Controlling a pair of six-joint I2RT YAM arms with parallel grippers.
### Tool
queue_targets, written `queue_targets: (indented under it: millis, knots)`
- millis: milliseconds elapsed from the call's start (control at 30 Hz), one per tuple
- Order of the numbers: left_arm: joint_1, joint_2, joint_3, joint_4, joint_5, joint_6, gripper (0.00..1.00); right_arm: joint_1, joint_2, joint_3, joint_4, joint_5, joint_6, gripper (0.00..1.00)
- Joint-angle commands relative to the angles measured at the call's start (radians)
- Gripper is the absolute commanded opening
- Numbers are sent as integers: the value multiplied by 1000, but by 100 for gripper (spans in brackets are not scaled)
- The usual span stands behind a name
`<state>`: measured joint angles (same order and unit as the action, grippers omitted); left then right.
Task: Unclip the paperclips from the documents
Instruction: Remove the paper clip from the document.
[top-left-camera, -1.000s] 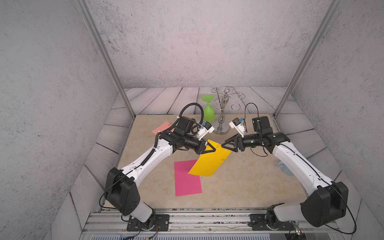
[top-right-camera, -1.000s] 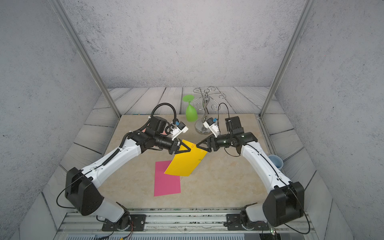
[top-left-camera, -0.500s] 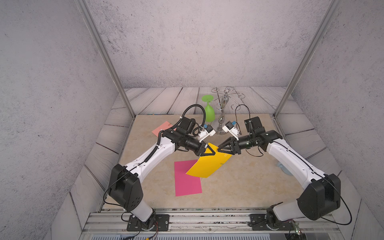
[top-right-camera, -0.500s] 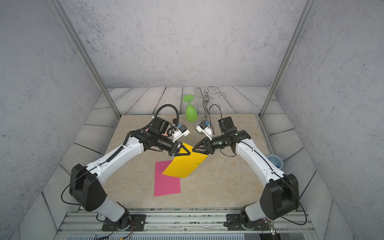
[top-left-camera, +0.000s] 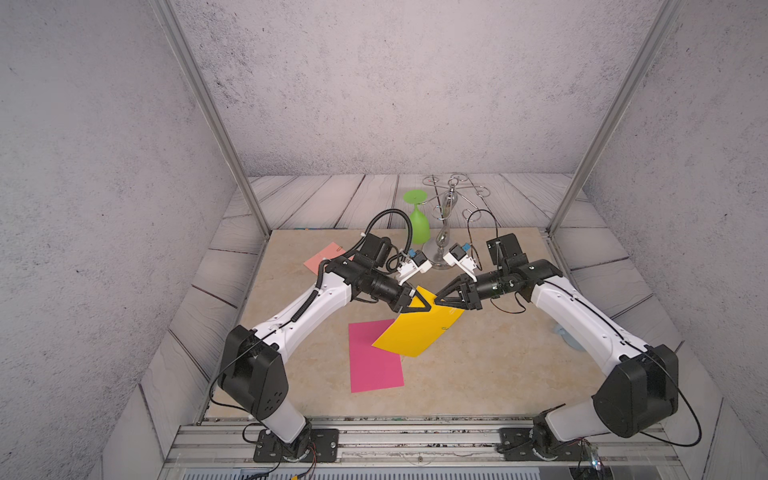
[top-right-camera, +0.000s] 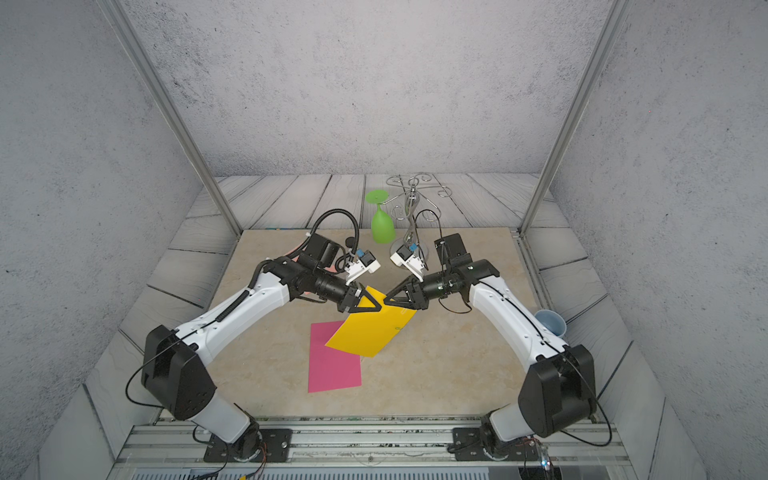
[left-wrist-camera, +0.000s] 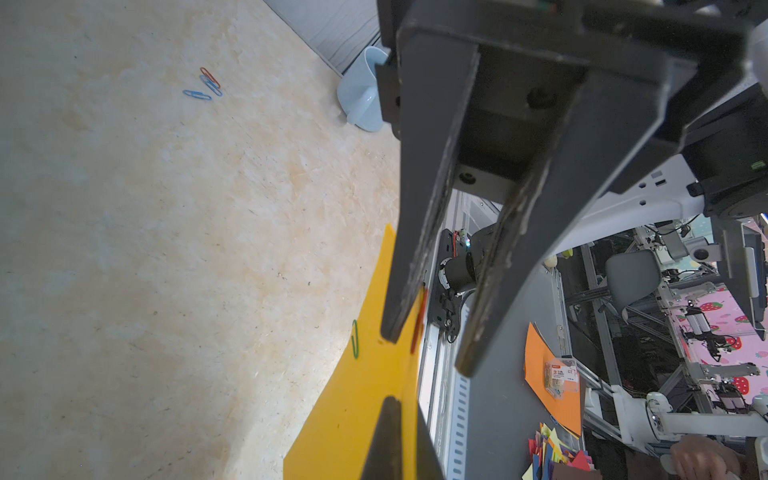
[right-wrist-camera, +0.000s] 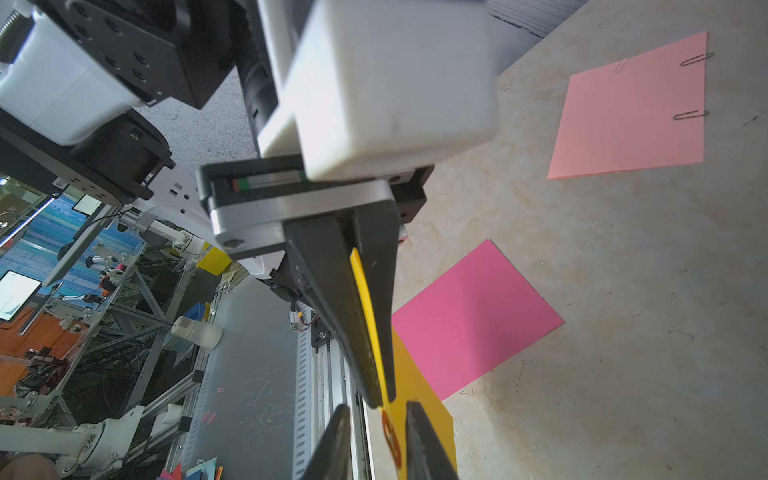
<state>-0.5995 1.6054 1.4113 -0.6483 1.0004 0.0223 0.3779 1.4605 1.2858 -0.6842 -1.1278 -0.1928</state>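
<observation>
My left gripper (top-left-camera: 431, 308) is shut on the upper corner of the golden yellow document (top-left-camera: 419, 332), holding it tilted above the table. My right gripper (right-wrist-camera: 380, 409) faces it tip to tip. Its jaws stand a little apart on either side of the sheet's edge, with a reddish paperclip (right-wrist-camera: 390, 436) between them. A green paperclip (left-wrist-camera: 354, 338) sits on another edge of the same sheet. The magenta document (top-left-camera: 374, 357) lies flat, partly under the yellow one. The salmon pink document (right-wrist-camera: 631, 108) lies at the back left with two dark paperclips (right-wrist-camera: 696, 60).
Three loose paperclips (left-wrist-camera: 203, 85), two blue and one red, lie on the beige tabletop. A green glass (top-left-camera: 417, 226) hangs on a chrome wire stand (top-left-camera: 446, 208) at the back. A pale blue cup (top-right-camera: 550, 322) lies by the right edge, behind the right arm.
My right gripper has moved in to the yellow sheet's held corner and its jaws have narrowed around the edge. The left gripper still holds the sheet, now a little lower.
</observation>
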Motion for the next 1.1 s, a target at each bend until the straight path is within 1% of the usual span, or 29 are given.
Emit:
queue_targets:
  millis: [0, 100, 367, 933, 1067]
  knots:
    - [8, 10, 26, -21, 28, 31, 0, 5, 21, 20, -5, -39, -6, 22]
    - [7, 10, 28, -20, 30, 33, 0, 4, 24, 19, -8, -42, -7, 17]
    - [7, 1, 21, -27, 29, 38, 0, 5, 28, 11, -11, -26, -5, 15]
    - [7, -22, 3, -26, 32, 38, 0, 4, 25, 14, -9, -23, 8, 6]
    - [7, -25, 2, -27, 32, 38, 0, 4, 25, 14, -6, -21, 14, 5]
